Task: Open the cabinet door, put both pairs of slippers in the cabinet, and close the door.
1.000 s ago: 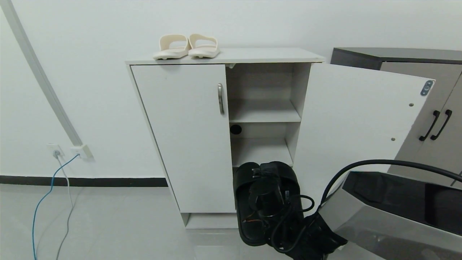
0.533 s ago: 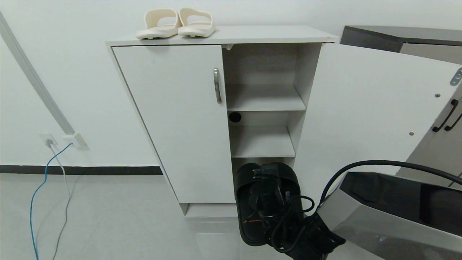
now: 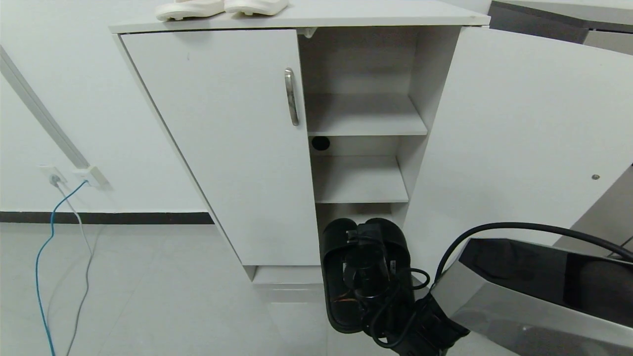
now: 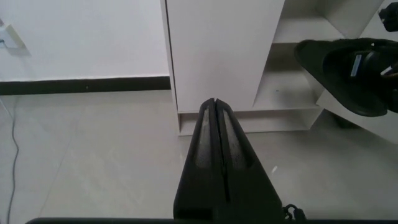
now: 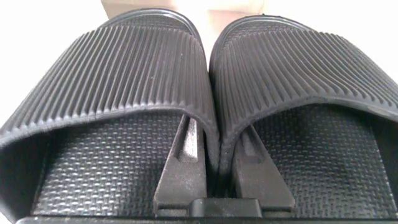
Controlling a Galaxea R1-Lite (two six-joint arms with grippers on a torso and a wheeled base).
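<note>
The white cabinet (image 3: 296, 20) has its left door (image 3: 222, 138) closed and its right door (image 3: 519, 138) swung wide open, baring two shelves (image 3: 363, 116). A cream pair of slippers (image 3: 222, 6) lies on the cabinet top. My right gripper (image 3: 363, 262) is shut on the black pair of slippers (image 3: 336, 296), held low in front of the bottom compartment. In the right wrist view its fingers (image 5: 186, 143) sit under the straps, pinching the inner sides of the black slippers (image 5: 124, 74) together. My left gripper (image 4: 214, 102) hangs shut and empty over the floor, left of the black slippers (image 4: 348, 59).
A dark grey cabinet (image 3: 544, 24) stands behind the open door on the right. Blue and grey cables (image 3: 49, 232) drop from a wall socket at the left. Bare floor (image 3: 148, 306) lies in front of the closed left door.
The head camera has moved closer and lower, so the cabinet looks larger and higher in the picture. The right gripper still holds the black slippers, now level with the bottom compartment.
</note>
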